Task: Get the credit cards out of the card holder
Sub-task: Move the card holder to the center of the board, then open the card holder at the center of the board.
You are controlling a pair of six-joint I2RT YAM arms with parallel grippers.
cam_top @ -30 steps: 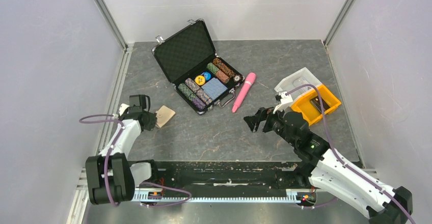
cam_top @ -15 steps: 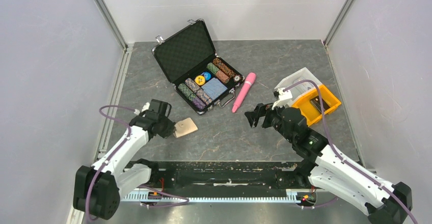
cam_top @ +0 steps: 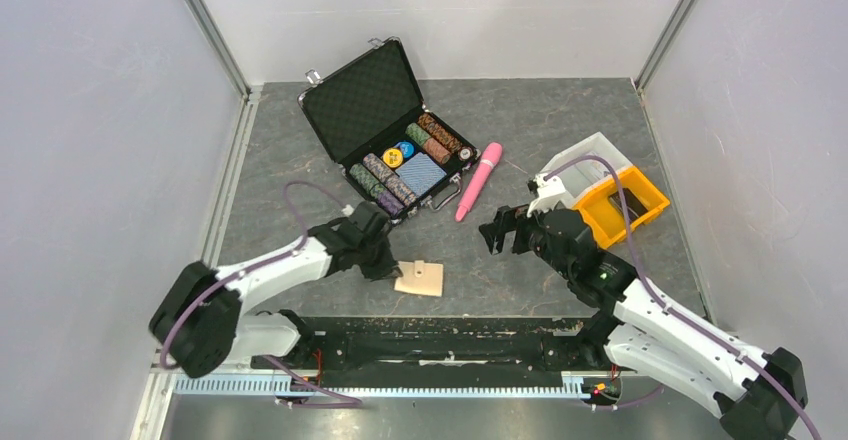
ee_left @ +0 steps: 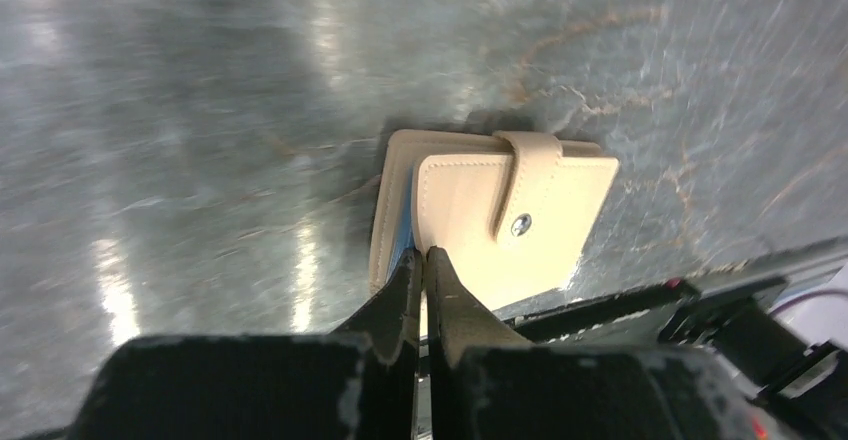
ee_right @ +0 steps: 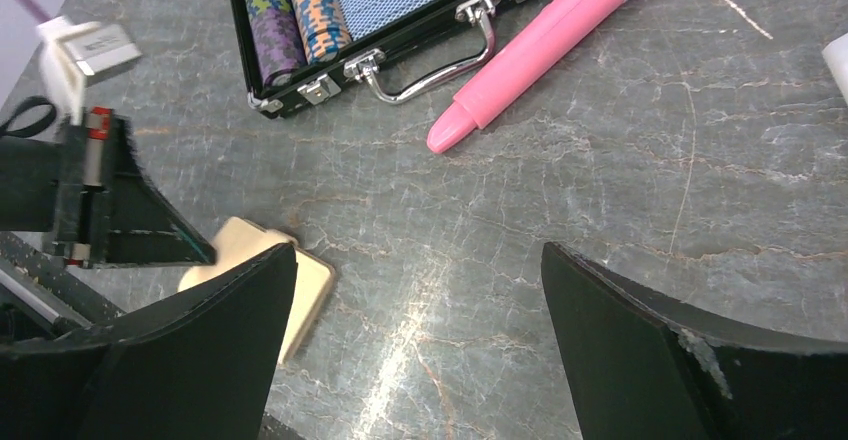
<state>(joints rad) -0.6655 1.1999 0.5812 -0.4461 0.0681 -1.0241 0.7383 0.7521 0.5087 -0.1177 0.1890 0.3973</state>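
The tan card holder (cam_top: 420, 279) lies flat near the table's front edge, its snap tab (ee_left: 522, 186) fastened over the top flap. A thin blue edge of the credit cards (ee_left: 405, 232) shows between its two layers; the rest of them is hidden inside. My left gripper (cam_top: 389, 265) is shut on the left edge of the holder. My right gripper (cam_top: 503, 230) hovers to the right of the holder, open and with nothing in it (ee_right: 418, 260). From the right wrist the holder (ee_right: 305, 295) peeks out beside my left-hand finger.
An open black chip case (cam_top: 360, 100) holding poker chips and a blue patterned rectangle stands at the back centre. A pink pen-shaped thing (cam_top: 479, 181) lies to its right. A yellow bin (cam_top: 622, 206) and a white container (cam_top: 588, 156) sit at the far right. The black rail (cam_top: 450, 340) runs along the near edge.
My left arm has swung right from the left wall towards the middle front, carrying the card holder along in its shut jaws. The right gripper has shifted only slightly.
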